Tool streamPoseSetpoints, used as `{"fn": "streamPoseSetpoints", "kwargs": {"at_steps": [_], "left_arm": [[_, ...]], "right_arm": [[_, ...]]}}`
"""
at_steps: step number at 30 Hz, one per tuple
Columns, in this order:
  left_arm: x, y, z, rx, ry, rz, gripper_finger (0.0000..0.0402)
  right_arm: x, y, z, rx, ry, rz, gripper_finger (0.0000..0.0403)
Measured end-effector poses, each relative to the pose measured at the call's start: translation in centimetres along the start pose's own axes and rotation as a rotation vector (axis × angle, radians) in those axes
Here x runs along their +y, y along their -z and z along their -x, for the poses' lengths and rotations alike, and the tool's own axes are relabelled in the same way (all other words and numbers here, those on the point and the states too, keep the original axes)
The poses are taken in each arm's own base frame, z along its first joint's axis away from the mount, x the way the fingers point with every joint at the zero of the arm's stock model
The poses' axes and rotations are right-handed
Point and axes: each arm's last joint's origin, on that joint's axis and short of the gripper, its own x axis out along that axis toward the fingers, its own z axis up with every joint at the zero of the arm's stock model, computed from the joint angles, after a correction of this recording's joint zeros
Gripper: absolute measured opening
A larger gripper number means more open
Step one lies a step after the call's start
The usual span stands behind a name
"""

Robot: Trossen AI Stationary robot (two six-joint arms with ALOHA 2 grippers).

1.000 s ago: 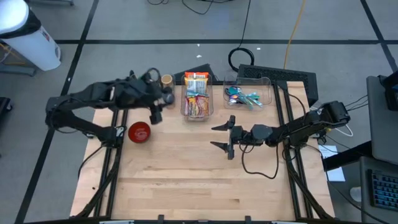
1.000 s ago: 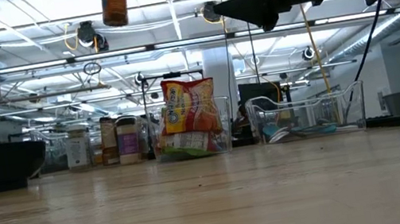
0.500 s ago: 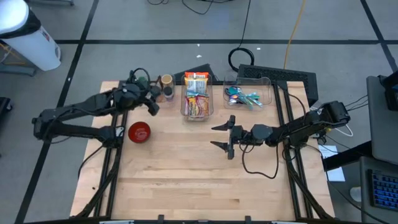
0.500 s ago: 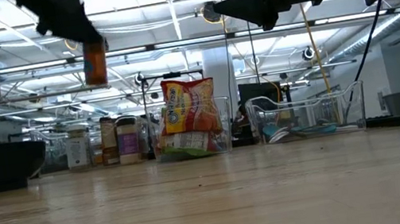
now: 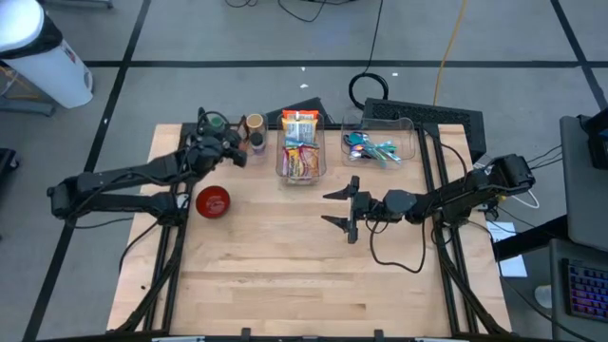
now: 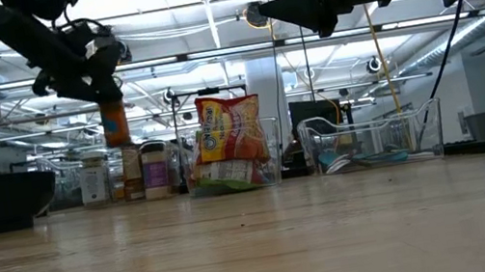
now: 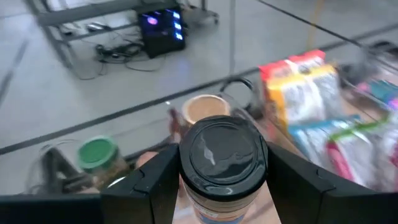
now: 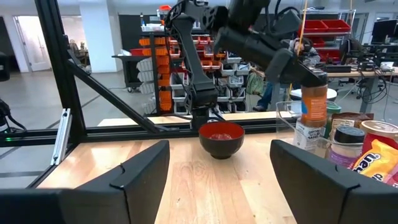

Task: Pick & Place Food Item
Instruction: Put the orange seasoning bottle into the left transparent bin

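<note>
No label can be read. Upper left of the high view, the left pincer (image 5: 231,150) grips an orange jar (image 6: 114,122) above the counter (image 5: 285,266); the right pincer (image 5: 348,211) hangs wide, empty.

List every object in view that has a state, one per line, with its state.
left gripper: jaws shut on the jar, in the air above the jar row
jar: held upright, black lid on, off the table
red bowl: upright on the table
snack bin: upright, filled with packets
right gripper: jaws open, empty, raised over mid-table
</note>
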Motion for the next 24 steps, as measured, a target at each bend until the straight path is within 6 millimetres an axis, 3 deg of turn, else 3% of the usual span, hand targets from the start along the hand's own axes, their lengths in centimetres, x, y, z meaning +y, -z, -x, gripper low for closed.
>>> {"fn": "streamPoseSetpoints", "kwargs": {"at_steps": [9,24], "left_arm": [[0.2,1.4,-1.0,-0.034,-0.118,0.04,0.0207],[-1.2,3.1,-4.9,0.018,-0.196,0.056,0.0207]], "right_arm": [[0.0,0.0,0.0,0.0,0.0,0.002,0.0267],[0.0,0.0,0.0,0.004,-0.003,0.003,0.0263]]}}
